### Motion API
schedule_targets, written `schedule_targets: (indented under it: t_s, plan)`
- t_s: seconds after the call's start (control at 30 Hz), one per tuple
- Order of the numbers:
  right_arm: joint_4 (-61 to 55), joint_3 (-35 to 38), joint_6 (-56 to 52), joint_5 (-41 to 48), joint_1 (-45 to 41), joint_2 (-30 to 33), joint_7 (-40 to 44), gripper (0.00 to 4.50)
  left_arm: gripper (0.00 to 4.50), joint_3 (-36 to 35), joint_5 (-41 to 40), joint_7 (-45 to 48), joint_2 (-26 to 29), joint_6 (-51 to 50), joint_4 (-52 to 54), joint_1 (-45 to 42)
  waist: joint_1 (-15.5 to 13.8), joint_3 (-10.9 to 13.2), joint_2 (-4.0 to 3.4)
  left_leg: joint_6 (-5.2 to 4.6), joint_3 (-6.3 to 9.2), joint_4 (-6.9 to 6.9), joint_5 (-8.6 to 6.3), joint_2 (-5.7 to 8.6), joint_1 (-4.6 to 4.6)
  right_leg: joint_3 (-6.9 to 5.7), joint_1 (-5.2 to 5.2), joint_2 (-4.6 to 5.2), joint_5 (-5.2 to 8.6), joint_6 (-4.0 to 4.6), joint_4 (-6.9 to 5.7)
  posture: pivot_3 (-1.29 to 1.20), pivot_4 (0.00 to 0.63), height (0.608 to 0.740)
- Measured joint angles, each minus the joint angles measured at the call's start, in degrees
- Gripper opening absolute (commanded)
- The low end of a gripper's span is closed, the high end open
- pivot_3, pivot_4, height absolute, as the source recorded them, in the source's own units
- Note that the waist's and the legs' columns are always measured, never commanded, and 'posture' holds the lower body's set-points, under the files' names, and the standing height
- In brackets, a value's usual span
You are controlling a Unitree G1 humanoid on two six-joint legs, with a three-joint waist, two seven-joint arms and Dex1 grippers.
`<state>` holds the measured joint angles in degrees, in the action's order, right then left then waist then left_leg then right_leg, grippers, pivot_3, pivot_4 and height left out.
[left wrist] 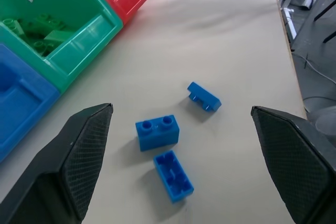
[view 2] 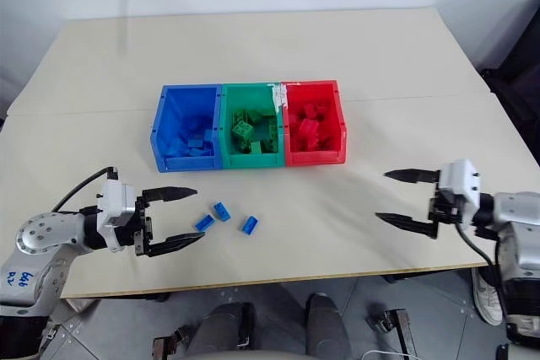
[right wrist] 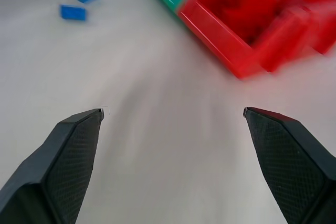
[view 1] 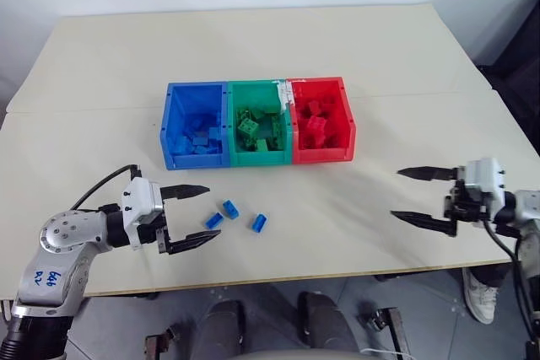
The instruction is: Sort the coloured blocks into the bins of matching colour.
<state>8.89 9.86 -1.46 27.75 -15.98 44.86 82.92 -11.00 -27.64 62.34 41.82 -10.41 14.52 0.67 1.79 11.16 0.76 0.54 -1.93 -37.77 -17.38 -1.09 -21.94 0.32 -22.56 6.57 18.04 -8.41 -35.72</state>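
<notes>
Three narrow blue blocks lie loose on the matte beige table (view 1: pixel 354 40), near the blue bin (view 1: pixel 196 126), which serves as the landmark here. The rightmost block (view 1: pixel 259 222) sits in front of the green bin; the other two lie close together in front of the blue bin's right corner. All are glossy studded plastic; in the left wrist view one shows two round studs, and another seems to lie with its hollow underside up, though that is hard to confirm.

The left gripper (view 1: pixel 187 217) hovers in front of the blue bin's left corner, its black, cross-hatched tapered fingers spread wide and empty, pointing at the blocks. The right gripper (view 1: pixel 419 194) hangs well to the right of the bin, fingers likewise spread, grasping nothing.

Joined to the blue bin's right side stand the green bin (view 1: pixel 259 122) and red bin (view 1: pixel 321 119), smooth open-topped plastic boxes, each holding heaped bricks of its own colour.
</notes>
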Motion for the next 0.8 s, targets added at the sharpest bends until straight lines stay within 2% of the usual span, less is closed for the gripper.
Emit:
schedule_targets:
  t_s: [0.17, 0.37, 0.47, 0.67, 0.8]
  plan:
    - [-10.2, -12.37, -10.04, 0.08, -6.59, -6.71, -3.06, 4.47, 4.5, -2.68, 0.29, -0.22, 0.2, 1.24, -0.8, 4.69, -0.16, 0.0, 0.01, 0.12, 0.3, -0.01, -0.09, -0.06, -0.01, -0.02, -0.05, 0.03, 0.01, 0.03, 0.01, 0.0, 0.15, 0.74]
    - [-12.46, -25.24, -14.19, -5.67, -10.35, -14.33, -7.28, 4.47, 4.5, -6.69, 0.36, -1.1, 0.25, 1.52, 0.52, 12.1, -0.38, 0.0, 0.01, 0.07, 0.45, -0.08, -0.26, 0.16, -0.24, -0.18, -0.14, 0.32, 0.01, 0.05, 0.12, 0.0, 0.15, 0.74]
    - [-11.15, -28.64, -13.03, -9.65, -10.87, -16.1, -8.8, 4.47, 4.5, -8.07, 0.33, -2.36, -0.24, 1.52, 1.97, 14.47, -0.21, -0.02, 0.03, -0.06, 0.38, -0.09, -0.36, 0.32, -0.25, -0.39, -0.14, 0.81, 0.01, 0.05, 0.15, 0.0, 0.15, 0.74]
    - [-4.37, -31.91, -9.25, -15.06, -12.33, -21.04, -12.37, 4.47, 4.5, -8.73, 0.13, -4.45, -1.28, 1.5, 5.43, 17.33, -0.11, -0.04, 0.06, -0.11, 0.18, -0.15, -0.42, 0.34, -0.24, -1.22, -0.13, 0.92, 0.0, 0.04, 0.13, 0.0, 0.15, 0.74]
    - [-1.37, -31.98, -7.96, -16.68, -13.03, -22.06, -13.23, 3.53, 4.5, -8.75, 0.08, -5.28, -1.37, 1.46, 5.78, 18.1, -0.15, -0.04, 0.06, -0.11, 0.17, -0.17, -0.43, 0.33, -0.23, -1.27, -0.12, 0.9, 0.0, 0.04, 0.11, 0.0, 0.15, 0.74]
